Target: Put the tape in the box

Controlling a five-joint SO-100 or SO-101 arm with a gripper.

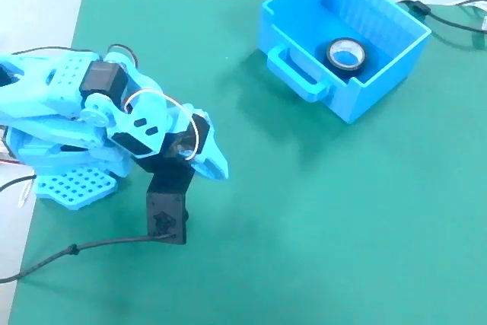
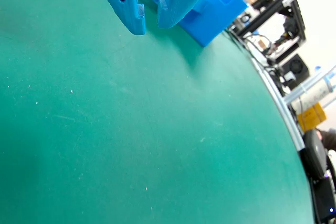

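Tape [image 1: 346,55] lies inside the box [image 1: 380,81]: task looks done.
Gripper [image 2: 151,20], empty, fingers slightly apart, sits folded well away.

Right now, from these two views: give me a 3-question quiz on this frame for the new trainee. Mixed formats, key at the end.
1. True or false: the tape lies on the green mat outside the box.
2. Multiple choice: in the wrist view, the gripper is (A) closed on the tape, (B) empty with a small gap between the fingertips, (C) out of view.
3. Short answer: in the fixed view, on which side of the box does the loop handle sit, the one facing the arm or the one facing away?

Key
1. False: the tape lies on the box floor.
2. B
3. The side facing the arm.
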